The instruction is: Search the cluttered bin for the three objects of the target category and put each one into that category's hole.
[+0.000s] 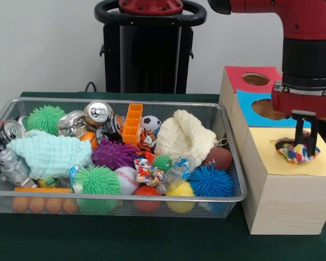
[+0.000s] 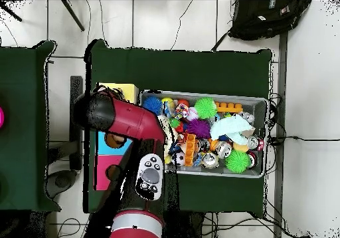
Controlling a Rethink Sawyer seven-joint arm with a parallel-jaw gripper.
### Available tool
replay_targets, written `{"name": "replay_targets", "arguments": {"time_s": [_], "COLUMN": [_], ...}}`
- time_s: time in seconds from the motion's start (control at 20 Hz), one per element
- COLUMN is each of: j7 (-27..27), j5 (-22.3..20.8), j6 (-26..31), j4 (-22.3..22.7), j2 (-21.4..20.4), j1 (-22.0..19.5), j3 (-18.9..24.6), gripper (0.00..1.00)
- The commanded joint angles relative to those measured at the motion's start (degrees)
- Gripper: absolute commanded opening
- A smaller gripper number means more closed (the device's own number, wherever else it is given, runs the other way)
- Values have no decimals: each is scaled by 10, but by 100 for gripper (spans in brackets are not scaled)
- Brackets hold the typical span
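My gripper [image 1: 306,148] hangs over the yellow panel [image 1: 293,169] of the wooden box [image 1: 282,201], to the right of the bin. It is shut on a crumpled multicoloured cloth [image 1: 294,155] that sits at the dark hole [image 1: 282,144] in that panel, partly covering it. A similar patterned scrap [image 1: 146,173] lies in the wire bin [image 1: 119,101] among the balls. From overhead, the red arm [image 2: 133,125] covers the gripper; the box's yellow, blue and red panels and the bin [image 2: 212,94] show.
The box also has a blue panel [image 1: 250,109] and a red panel [image 1: 242,73], each with a hole. The bin holds spiky balls, cans, a cream knit cloth [image 1: 185,136], a mint cloth [image 1: 49,155], an orange block [image 1: 132,122], and small sports balls.
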Motion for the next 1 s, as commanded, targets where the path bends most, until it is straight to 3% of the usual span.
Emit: {"name": "replay_targets", "arguments": {"time_s": [0.05,0.45,1.0], "j7": [120,118,157], "j5": [-10,-12,1], "j6": [133,115,64], "j4": [125,147,129], "j2": [64,60,80], "j1": [14,20,52], "j3": [41,31,8], "gripper": [0,0,0]}}
